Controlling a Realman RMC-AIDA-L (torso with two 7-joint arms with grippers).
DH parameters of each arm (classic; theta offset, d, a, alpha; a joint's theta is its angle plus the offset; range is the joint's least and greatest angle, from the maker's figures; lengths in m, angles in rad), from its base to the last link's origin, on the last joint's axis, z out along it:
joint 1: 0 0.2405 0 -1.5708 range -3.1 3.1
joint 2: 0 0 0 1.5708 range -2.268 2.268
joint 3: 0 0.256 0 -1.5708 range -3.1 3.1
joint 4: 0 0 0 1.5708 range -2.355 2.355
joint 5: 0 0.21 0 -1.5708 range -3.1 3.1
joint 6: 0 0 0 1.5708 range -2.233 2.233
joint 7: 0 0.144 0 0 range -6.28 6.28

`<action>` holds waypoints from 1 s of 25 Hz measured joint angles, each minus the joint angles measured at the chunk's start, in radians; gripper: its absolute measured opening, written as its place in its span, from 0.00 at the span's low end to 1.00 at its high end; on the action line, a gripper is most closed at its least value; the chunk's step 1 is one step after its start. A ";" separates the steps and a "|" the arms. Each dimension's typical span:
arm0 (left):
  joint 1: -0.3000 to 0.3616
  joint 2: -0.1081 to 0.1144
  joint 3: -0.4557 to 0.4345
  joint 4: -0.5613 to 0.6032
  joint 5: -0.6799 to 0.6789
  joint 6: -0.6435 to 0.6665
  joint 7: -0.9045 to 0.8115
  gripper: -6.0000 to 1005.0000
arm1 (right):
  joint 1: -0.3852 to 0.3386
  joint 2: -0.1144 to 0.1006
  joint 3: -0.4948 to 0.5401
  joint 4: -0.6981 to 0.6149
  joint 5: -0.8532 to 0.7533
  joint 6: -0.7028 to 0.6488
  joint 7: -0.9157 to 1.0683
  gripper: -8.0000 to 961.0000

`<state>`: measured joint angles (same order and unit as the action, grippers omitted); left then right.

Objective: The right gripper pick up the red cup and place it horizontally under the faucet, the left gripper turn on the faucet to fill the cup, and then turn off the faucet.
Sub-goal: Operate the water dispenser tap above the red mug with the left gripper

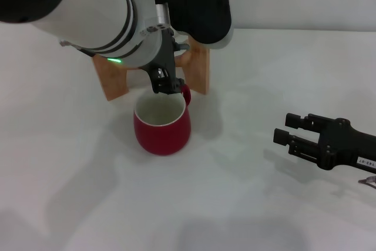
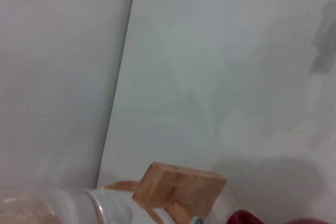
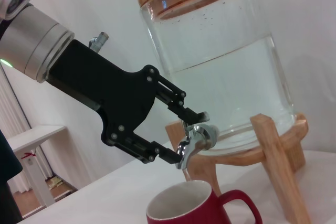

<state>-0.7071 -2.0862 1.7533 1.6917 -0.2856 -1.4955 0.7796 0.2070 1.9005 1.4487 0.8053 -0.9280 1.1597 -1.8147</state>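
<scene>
The red cup (image 1: 161, 124) stands upright on the white table, right below the faucet (image 3: 195, 139); its cream inside shows and no water stream is visible. My left gripper (image 1: 166, 86) reaches down over the cup's far rim. In the right wrist view, the left gripper (image 3: 189, 136) is open, one finger above the chrome faucet and one beside its spout. My right gripper (image 1: 283, 129) hovers over the right of the table, open and holding nothing, well apart from the cup. The cup (image 3: 197, 208) also fills the lower edge of that wrist view.
The clear water jar (image 3: 220, 51), about two-thirds full, sits on a wooden stand (image 1: 197, 69) at the back of the table. My large white left arm (image 1: 88, 10) covers the jar in the head view. A small white side table (image 3: 37, 140) stands far off.
</scene>
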 joint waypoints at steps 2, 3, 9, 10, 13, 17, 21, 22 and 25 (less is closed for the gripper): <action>0.000 0.000 0.000 0.000 0.001 0.001 -0.001 0.63 | 0.000 0.000 0.001 0.000 0.000 0.000 0.000 0.55; 0.000 0.000 0.000 0.000 0.001 0.002 -0.001 0.63 | 0.000 0.000 0.001 0.000 0.000 0.000 0.000 0.55; 0.000 0.000 0.005 0.000 0.003 0.003 -0.001 0.63 | 0.000 0.000 0.001 0.000 0.000 0.000 0.000 0.55; 0.000 0.000 0.005 0.000 0.003 0.003 -0.001 0.63 | 0.000 0.000 0.001 0.000 0.000 0.000 0.000 0.55; 0.000 0.000 0.005 0.000 0.004 0.005 -0.001 0.63 | 0.000 0.000 0.001 0.000 0.000 0.000 0.000 0.55; 0.001 0.000 0.006 0.000 0.012 0.010 -0.004 0.63 | 0.000 0.000 0.001 0.000 0.000 0.000 0.000 0.55; 0.001 0.000 0.013 0.001 0.029 0.015 -0.016 0.63 | 0.000 0.000 0.001 0.000 0.000 0.000 0.000 0.55; 0.001 0.000 0.015 0.001 0.030 0.015 -0.017 0.63 | 0.000 0.000 0.001 0.000 0.000 0.000 0.000 0.55; 0.001 0.000 0.023 0.001 0.030 0.016 -0.020 0.63 | 0.000 0.000 0.001 0.000 0.000 0.000 0.000 0.56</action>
<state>-0.7059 -2.0861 1.7765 1.6922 -0.2554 -1.4800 0.7593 0.2071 1.9002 1.4495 0.8053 -0.9280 1.1597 -1.8147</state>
